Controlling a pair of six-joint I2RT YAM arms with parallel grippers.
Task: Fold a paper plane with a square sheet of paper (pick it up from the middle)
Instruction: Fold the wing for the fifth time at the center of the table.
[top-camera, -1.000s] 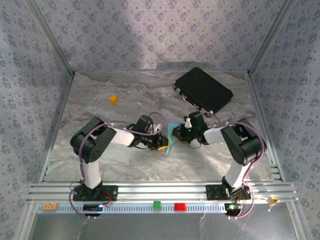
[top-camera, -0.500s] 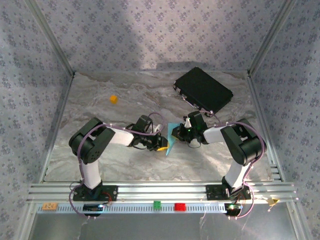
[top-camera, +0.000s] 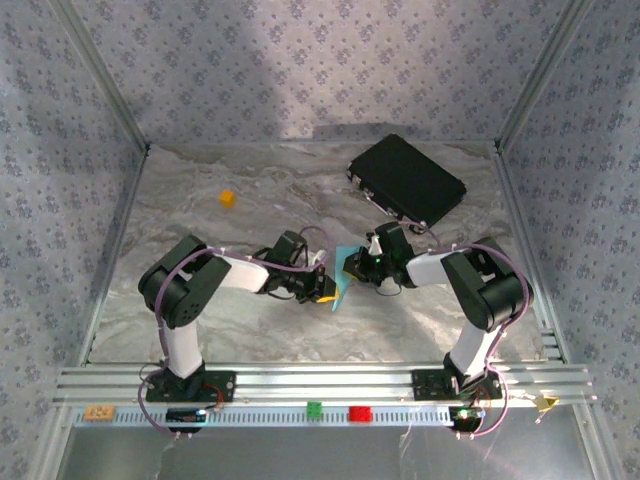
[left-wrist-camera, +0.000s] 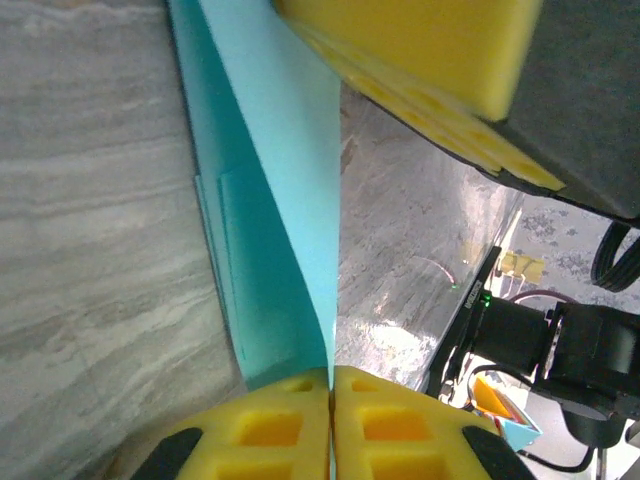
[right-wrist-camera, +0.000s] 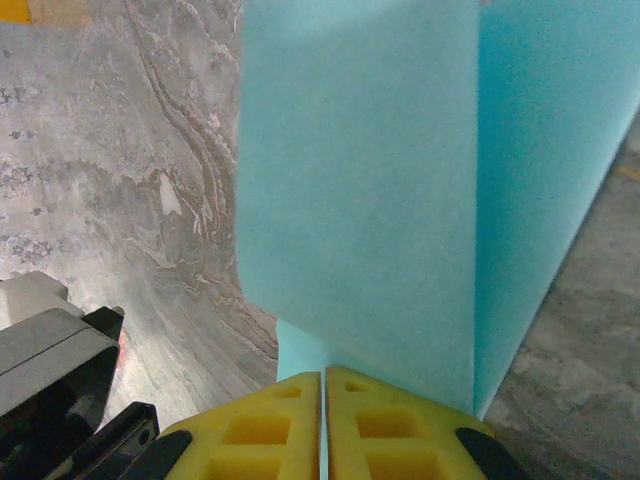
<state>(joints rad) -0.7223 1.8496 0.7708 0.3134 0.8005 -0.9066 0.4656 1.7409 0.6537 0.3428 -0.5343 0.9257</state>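
Currently both grippers pinch the folded blue sheet, held between them over mid-table.

Left gripper (left-wrist-camera: 331, 405): yellow pads pressed together, an edge of the sheet of paper (left-wrist-camera: 285, 190) nipped in the seam. Right gripper (right-wrist-camera: 322, 405): pads likewise closed on the sheet, which rises from the seam as a doubled panel, creased along its right side. Top view: sheet stands on edge between the two grippers above the table (top-camera: 200, 330), near and left of the black case (top-camera: 405, 180); orange cube (top-camera: 227, 198) well apart, far left. Judged very light, thin and limp: likely to buckle or tear if the arms pull apart or twist, and may slide in the foam. Best hold looks to be on the doubled layers beside a crease, where it is stiffest.
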